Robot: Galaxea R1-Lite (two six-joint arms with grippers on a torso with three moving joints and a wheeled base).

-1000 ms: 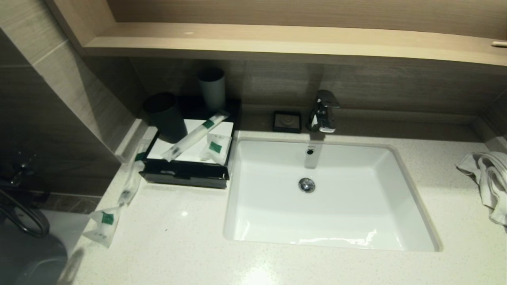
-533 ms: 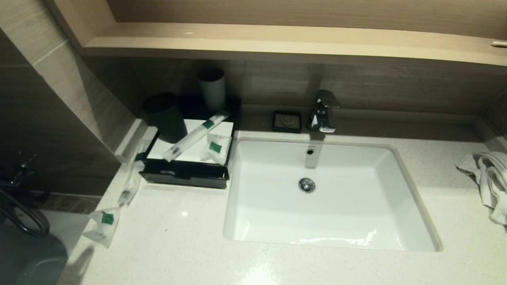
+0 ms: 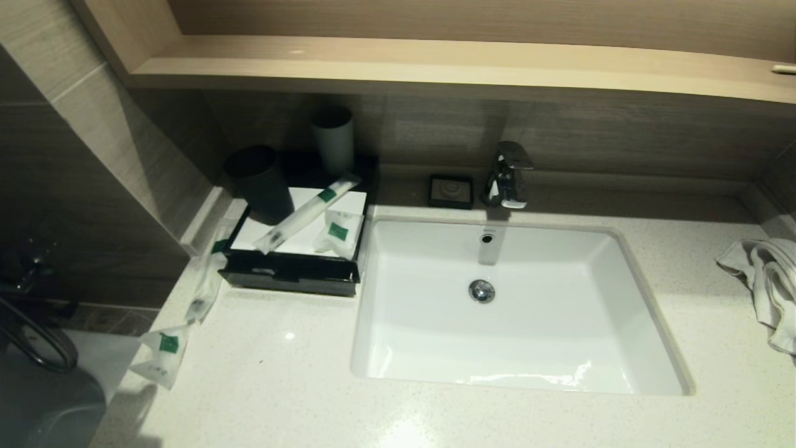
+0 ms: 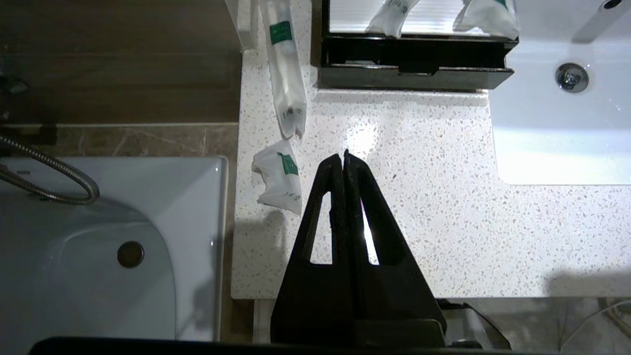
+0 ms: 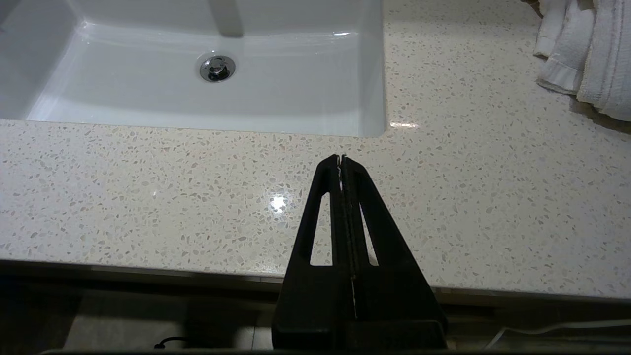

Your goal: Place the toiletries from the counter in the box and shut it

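Overhead light glares in bright spots on the counter (image 3: 292, 373) and along the sink's (image 3: 398, 348) glossy wall, the shelf (image 3: 435, 68) shades the dim back wall, and the dark left edge blurs, lines bowing slightly.

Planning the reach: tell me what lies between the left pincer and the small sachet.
Only bare counter between left pincer and small sachet, in the left wrist view.
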